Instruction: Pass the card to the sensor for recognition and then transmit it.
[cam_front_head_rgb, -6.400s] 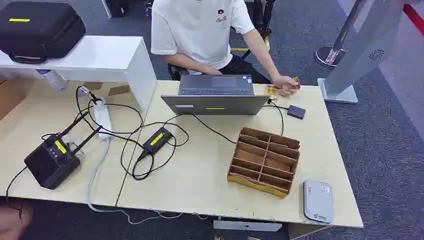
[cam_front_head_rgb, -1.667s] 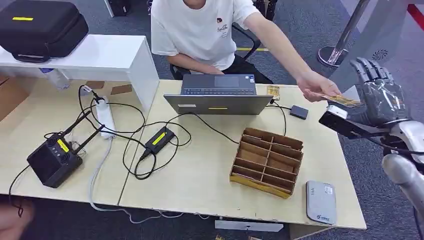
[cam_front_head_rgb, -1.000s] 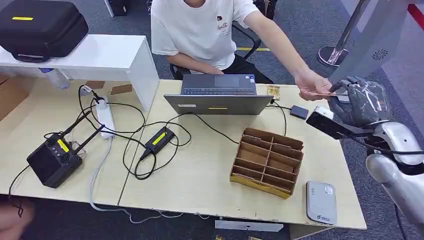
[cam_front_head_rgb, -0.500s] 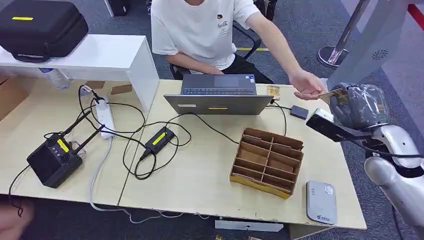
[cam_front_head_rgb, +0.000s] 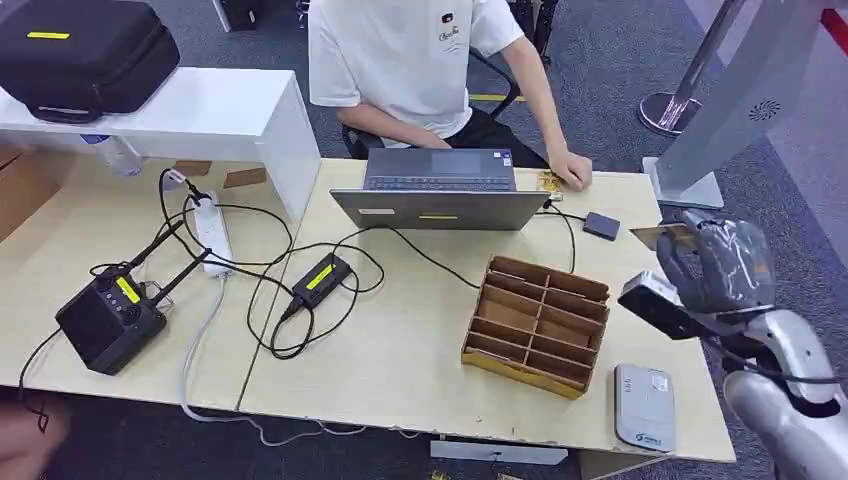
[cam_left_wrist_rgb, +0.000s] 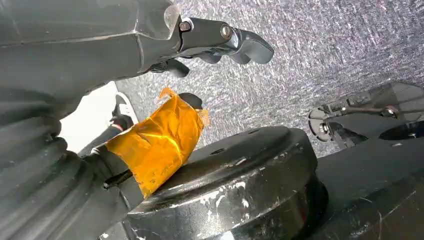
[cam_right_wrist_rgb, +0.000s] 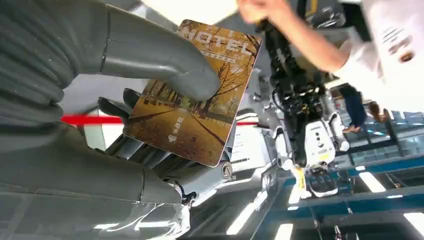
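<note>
Blue-grey carpet (cam_front_head_rgb: 790, 230) underfoot, flecked and short-piled. Two pale wooden tabletops pushed edge to edge: right table (cam_front_head_rgb: 420, 340), left table (cam_front_head_rgb: 60, 250). A white shelf unit (cam_front_head_rgb: 210, 115) standing on the left table's far side, topped by a black zipped case (cam_front_head_rgb: 80, 45). A plastic bottle (cam_front_head_rgb: 105, 155) lying under the shelf. Beyond the right table, a black chair (cam_front_head_rgb: 495, 85) partly hidden behind a seated person (cam_front_head_rgb: 400, 60) in a white T-shirt. At far right, a tilted grey kiosk stand (cam_front_head_rgb: 740, 95) on a flat base, near a chrome stanchion base (cam_front_head_rgb: 665, 112). Even, bright indoor lighting; ceiling strip lights (cam_right_wrist_rgb: 372, 182) visible from the right wrist.
</note>
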